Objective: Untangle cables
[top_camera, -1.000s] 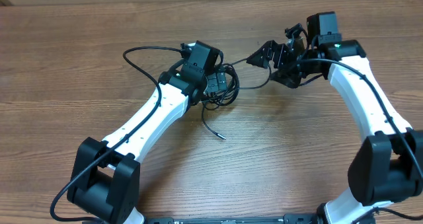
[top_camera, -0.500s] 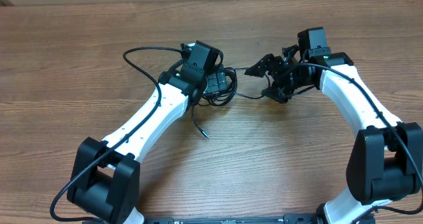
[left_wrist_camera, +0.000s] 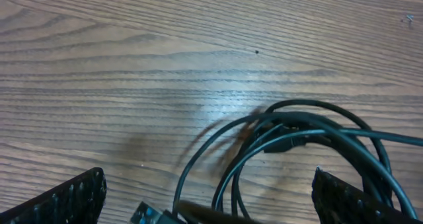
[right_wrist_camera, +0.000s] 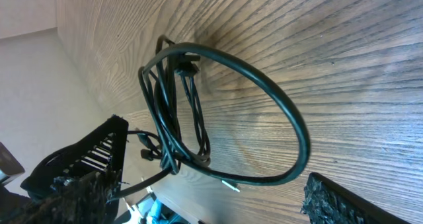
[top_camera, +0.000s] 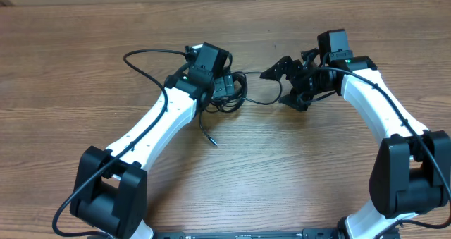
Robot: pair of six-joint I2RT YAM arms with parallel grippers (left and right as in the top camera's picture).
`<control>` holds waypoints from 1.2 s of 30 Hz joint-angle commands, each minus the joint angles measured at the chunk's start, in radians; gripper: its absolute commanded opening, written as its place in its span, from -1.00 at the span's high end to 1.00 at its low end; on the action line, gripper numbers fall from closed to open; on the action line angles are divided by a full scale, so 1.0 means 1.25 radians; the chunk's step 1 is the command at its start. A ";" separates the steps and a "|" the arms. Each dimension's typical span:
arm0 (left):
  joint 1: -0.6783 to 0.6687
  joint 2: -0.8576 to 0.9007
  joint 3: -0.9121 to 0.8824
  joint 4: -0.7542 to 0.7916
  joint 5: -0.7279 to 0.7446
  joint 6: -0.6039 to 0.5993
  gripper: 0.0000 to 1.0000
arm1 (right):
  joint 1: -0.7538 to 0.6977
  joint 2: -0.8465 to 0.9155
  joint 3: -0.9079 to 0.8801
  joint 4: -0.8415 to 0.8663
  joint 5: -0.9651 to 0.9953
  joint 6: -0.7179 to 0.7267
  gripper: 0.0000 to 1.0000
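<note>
The cables [top_camera: 238, 92] hung mostly knotted above the table [top_camera: 84, 34], one end trailing free, with the left gripper [left_wrist_camera: 210, 201] and right gripper [right_wrist_camera: 218, 184] spread wide, seemingly gripping nothing, so most untangling remained.

Brown wood-grain table [top_camera: 296, 175] lies beneath a tangled bundle of thin black cables [top_camera: 241, 98] near centre, with one loose plug-tipped strand [top_camera: 206, 132] trailing toward seven o'clock.
</note>
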 commanded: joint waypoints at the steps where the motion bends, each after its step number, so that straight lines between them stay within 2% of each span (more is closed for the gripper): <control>1: 0.004 -0.005 0.001 0.002 -0.020 -0.005 -0.99 | 0.000 0.001 -0.009 0.005 -0.008 0.000 -0.87; 4: 0.004 -0.005 0.001 0.002 -0.020 -0.013 -0.99 | 0.002 0.001 -0.009 0.000 -0.008 0.000 -0.87; 10: 0.003 -0.005 0.001 0.003 -0.012 -0.089 -0.99 | 0.014 0.001 -0.009 -0.026 0.012 0.004 -0.86; 13: 0.004 -0.005 0.001 0.004 0.030 -0.128 -0.99 | 0.014 0.001 -0.009 -0.025 0.033 0.030 -0.85; 20: 0.003 -0.005 0.001 0.013 0.131 -0.198 -0.99 | 0.015 0.001 -0.009 0.037 0.059 0.073 -0.51; 30: 0.003 -0.005 0.001 0.025 0.176 -0.215 -0.99 | 0.063 0.002 -0.023 0.066 0.180 0.134 -0.51; 33: 0.003 -0.005 0.001 0.024 0.184 -0.215 -0.99 | 0.082 0.002 -0.033 0.081 0.229 0.170 -0.38; 36: 0.003 -0.005 0.001 0.024 0.194 -0.215 -0.99 | 0.096 0.002 -0.034 0.086 0.299 0.193 -0.09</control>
